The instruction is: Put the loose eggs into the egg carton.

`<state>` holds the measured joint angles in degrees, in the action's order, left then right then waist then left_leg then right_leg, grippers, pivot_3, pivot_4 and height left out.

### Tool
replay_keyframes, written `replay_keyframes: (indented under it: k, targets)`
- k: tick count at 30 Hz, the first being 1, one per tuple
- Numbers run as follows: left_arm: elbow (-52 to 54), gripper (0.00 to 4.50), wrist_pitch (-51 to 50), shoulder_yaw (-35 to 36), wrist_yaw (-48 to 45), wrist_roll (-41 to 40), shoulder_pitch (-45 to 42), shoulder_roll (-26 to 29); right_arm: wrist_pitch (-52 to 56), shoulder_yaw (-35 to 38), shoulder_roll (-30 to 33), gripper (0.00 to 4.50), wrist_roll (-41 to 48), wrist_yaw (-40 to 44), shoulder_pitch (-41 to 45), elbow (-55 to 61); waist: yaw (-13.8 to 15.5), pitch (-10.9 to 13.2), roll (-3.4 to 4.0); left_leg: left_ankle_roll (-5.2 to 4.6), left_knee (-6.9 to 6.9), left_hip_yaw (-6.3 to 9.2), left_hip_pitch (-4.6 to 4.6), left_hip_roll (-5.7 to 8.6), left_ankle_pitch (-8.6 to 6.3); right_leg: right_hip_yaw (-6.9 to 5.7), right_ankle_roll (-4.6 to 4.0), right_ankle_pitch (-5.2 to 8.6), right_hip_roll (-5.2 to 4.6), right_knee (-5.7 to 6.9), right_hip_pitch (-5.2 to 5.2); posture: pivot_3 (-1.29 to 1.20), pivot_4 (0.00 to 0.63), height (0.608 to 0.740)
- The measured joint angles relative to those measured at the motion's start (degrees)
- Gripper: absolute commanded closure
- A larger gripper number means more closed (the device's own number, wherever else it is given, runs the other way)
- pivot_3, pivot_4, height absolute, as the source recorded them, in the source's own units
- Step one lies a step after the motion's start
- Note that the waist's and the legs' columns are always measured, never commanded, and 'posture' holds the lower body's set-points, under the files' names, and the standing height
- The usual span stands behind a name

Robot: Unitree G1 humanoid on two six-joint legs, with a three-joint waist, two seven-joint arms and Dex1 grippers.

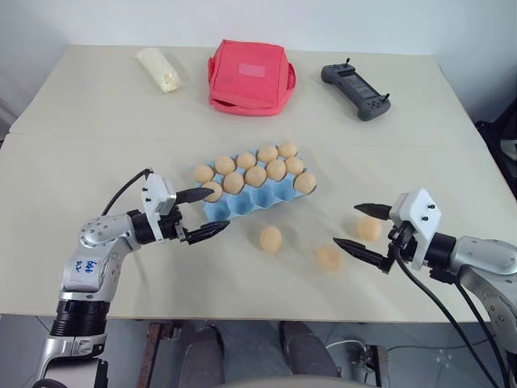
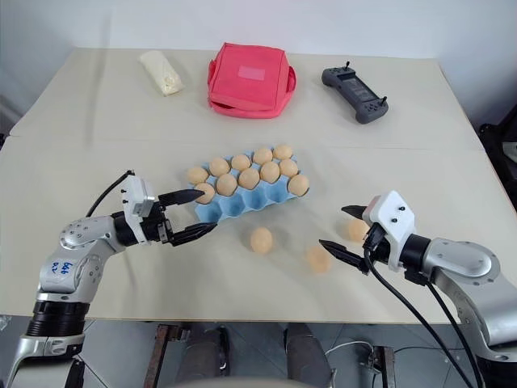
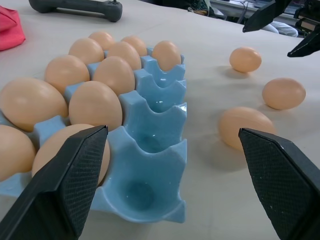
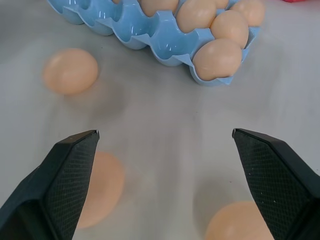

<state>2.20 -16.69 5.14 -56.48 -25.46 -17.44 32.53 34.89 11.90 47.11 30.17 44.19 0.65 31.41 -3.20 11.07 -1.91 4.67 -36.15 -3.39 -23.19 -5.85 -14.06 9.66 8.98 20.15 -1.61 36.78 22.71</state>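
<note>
My left tool (image 1: 200, 214) stood spread wide with nothing in it, its upper finger just at the near-left end of the egg carton (image 1: 257, 196), the lower one over the bare tabletop (image 1: 97, 145). My right tool (image 1: 361, 228) was also spread wide and empty, hovering at the right, its fingers either side of one loose egg (image 1: 369, 229). Two more loose eggs lay on the tabletop just in front of the carton: one (image 1: 271, 238) near its middle, another (image 1: 328, 258) further right, beside my right tool's lower finger. The blue carton sat mid-tabletop, its back rows filled with eggs and several front cups empty. Behind it lay a red pouch (image 1: 250, 77), a whitish bag (image 1: 160, 69) and a grey controller (image 1: 356, 90).
</note>
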Motion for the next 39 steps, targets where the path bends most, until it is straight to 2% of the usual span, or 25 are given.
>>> replay_keyframes:
  k: [9, 16, 24, 28, 33, 39]
  targets:
    - [-1.5, 0.04, -0.3, -0.7, 4.4, 2.1, -3.2, -0.5, 1.0, 0.7, 0.0, 0.0, 0.8, -1.8, 0.4, 0.5, 0.0, 0.0, 0.0, 0.0, 0.0, 0.01, 0.0, 0.01, 0.0, 0.0, 0.02, -0.01, 0.0, -0.01, -0.02, 0.0, 0.15, 0.74]
    - [-3.3, 0.04, -1.1, -2.2, 1.6, 2.0, -5.0, -0.4, 9.3, 7.2, 0.4, 0.0, 7.8, -4.2, -0.4, 6.0, 0.2, 0.0, 0.0, 0.0, 0.02, 0.02, -0.01, 0.01, 0.0, 0.0, 0.02, -0.01, 0.0, -0.02, -0.02, 0.0, 0.15, 0.74]
    - [-8.3, 0.04, 0.8, -4.3, -3.8, 2.1, -8.4, -0.7, 16.7, 20.4, 4.2, 0.0, 12.1, 0.7, -23.5, 16.8, 1.6, -0.1, -0.07, -0.06, -0.03, 0.1, 0.0, 0.05, -0.03, -0.03, 0.07, -0.04, 0.0, -0.23, -0.17, 0.0, 0.15, 0.74]
    - [-10.4, 0.04, 1.8, -5.1, -6.0, 2.2, -9.4, -0.7, 18.0, 22.9, 4.1, 0.0, 12.1, 1.1, -29.4, 20.0, 1.3, -0.1, -0.17, -0.09, -0.07, 0.1, 0.02, 0.04, -0.02, -0.02, -0.05, -0.17, 0.0, -0.32, -0.23, 0.0, 0.15, 0.74]
    - [-11.8, 0.04, 1.6, -6.3, -7.8, 2.2, -9.6, -0.9, 17.8, 21.1, 2.3, 0.0, 13.2, -3.7, -23.8, 21.3, 0.7, -0.1, -0.23, -0.26, -0.03, 0.1, 0.01, 0.03, 0.12, -0.02, -0.49, -0.31, 0.0, -0.53, -0.22, 0.0, 0.15, 0.74]
    - [-9.1, 0.04, -0.1, -6.1, -8.8, 2.1, -6.6, 1.1, 18.3, 12.0, 1.9, 0.0, 13.4, -8.2, -15.3, 19.1, 0.0, -0.1, -0.25, -0.32, 0.05, 0.08, -0.05, 0.03, 0.2, 0.0, -0.73, -0.37, -0.02, -0.81, -0.25, 0.0, 0.15, 0.74]
